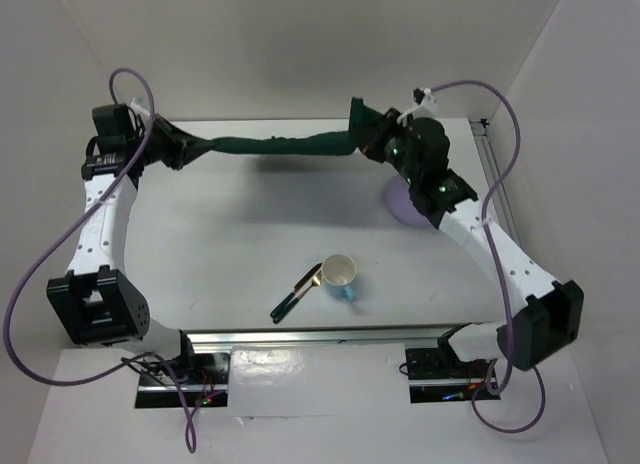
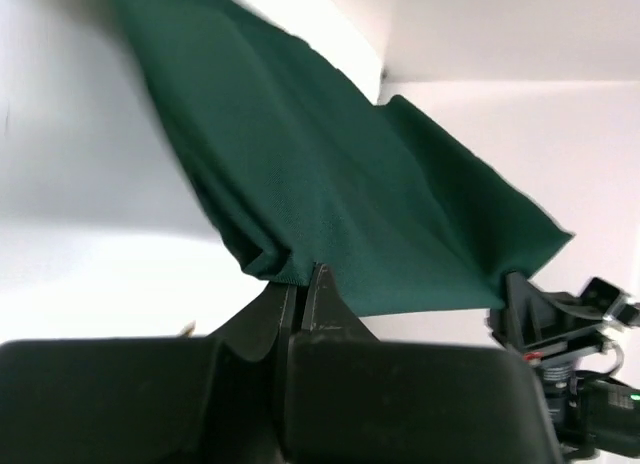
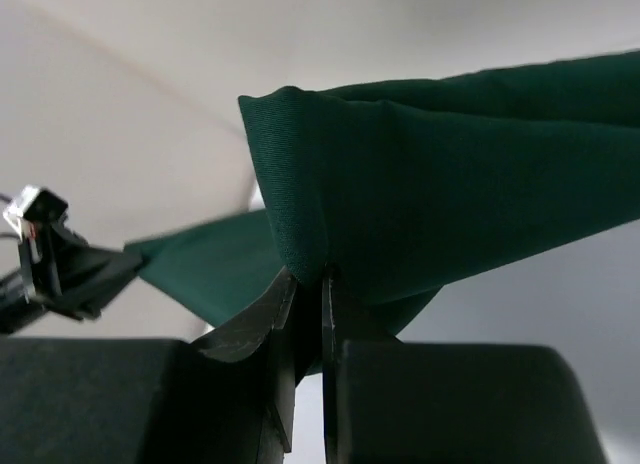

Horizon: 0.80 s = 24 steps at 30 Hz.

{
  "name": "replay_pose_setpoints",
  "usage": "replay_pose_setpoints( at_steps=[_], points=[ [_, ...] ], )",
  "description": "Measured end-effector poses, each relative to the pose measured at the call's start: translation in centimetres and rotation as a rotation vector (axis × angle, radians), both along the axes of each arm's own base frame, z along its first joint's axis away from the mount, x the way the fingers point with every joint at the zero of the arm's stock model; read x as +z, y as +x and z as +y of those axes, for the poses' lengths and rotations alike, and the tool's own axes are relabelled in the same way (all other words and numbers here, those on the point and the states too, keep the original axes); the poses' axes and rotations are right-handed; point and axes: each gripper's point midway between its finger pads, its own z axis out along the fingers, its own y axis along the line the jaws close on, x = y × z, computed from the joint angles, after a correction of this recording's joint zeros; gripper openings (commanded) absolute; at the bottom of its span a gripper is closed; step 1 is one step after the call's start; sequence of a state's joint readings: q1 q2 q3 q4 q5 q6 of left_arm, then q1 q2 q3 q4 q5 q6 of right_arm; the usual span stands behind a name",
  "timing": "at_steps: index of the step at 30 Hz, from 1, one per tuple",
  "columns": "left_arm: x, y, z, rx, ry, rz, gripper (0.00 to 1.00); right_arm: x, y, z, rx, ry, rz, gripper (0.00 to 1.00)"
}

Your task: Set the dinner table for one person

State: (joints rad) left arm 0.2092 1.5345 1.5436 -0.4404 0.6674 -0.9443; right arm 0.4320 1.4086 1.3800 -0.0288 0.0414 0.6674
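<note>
White table (image 1: 250, 224) across mid top view, ahead of both bases, flat and matte, metal rail (image 1: 330, 335) on near edge, plain white walls (image 1: 300, 44) around. Over its far half: placemat (image 1: 285, 144), dark green woven cloth, bunched and twisted into a ropy strip, long axis left-right between the arms, slight sag mid-span. Shadow on table below, so judged lifted clear there. Left end pinched by left gripper (image 1: 172, 146), jaws pressed together on a folded corner in left wrist view. Right end pinched by right gripper (image 1: 378, 136), jaws likewise closed on a folded edge in right wrist view. One arm per end, neither nearer; from each gripper, cloth runs straight toward the other. Coming move, as a guess: draw ends apart to flatten, then lower toward table centre. Limp fabric, likely to tuck under itself if lowered slack. Nearer the bases, on table: cup (image 1: 338, 274), pale rim, blue on its outer side, mouth toward camera, probably upright. Just beside it on its left, cutlery (image 1: 296, 294), slim, dark-handled, lying diagonal, kind unclear, contact with cup not resolvable. Under right arm, plate (image 1: 398, 212), pale purple, round, mostly hidden.
</note>
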Motion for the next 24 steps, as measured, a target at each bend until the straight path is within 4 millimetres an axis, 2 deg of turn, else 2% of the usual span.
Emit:
replay_pose_setpoints(
  at_steps=[2,4,5,6,7,8,10,11,13,17,21,24],
  points=[
    [-2.3,-2.2,-0.4,-0.009,-0.018,0.047,0.00,-3.1,-2.7,-0.2,0.025,0.005,0.049,0.00],
    [-5.8,-3.8,-0.8,-0.018,-0.030,0.110,0.00,-7.5,-4.3,-0.4,0.025,-0.002,0.134,0.07],
    [-8.0,-4.7,-1.0,-0.024,-0.033,0.158,0.00,-10.4,-5.2,-0.6,0.018,-0.008,0.200,0.14],
    [-10.6,-5.6,-1.2,-0.026,-0.037,0.217,0.00,-13.7,-6.4,-0.7,0.013,-0.019,0.283,0.29],
    [-13.8,-7.0,-1.3,-0.028,-0.034,0.291,0.00,-17.1,-7.7,-1.0,0.003,-0.030,0.369,0.40],
    [-15.9,-8.0,-1.4,-0.022,-0.030,0.349,0.00,-20.3,-9.3,-1.3,-0.001,-0.048,0.454,0.49],
    [-19.8,-10.4,-1.3,-0.014,-0.015,0.457,0.00,-25.0,-12.3,-2.5,-0.031,-0.076,0.592,0.65],
    [-21.1,-11.4,-1.3,-0.012,-0.009,0.495,0.00,-26.4,-13.6,-3.3,-0.053,-0.083,0.644,0.65],
    [-22.7,-12.5,-1.2,-0.004,0.000,0.539,0.00,-27.0,-14.8,-4.4,-0.089,-0.089,0.677,0.65],
    [-22.7,-12.1,-0.8,-0.003,0.028,0.516,0.00,-24.4,-13.7,-4.8,-0.127,-0.092,0.628,0.66],
    [-22.0,-11.5,-0.7,-0.007,0.042,0.487,0.00,-22.0,-10.6,-3.2,-0.090,-0.153,0.599,0.77],
    [-21.6,-11.1,-0.6,-0.010,0.056,0.464,0.00,-22.6,-9.7,-2.1,-0.051,-0.199,0.642,0.77]
  ],
)
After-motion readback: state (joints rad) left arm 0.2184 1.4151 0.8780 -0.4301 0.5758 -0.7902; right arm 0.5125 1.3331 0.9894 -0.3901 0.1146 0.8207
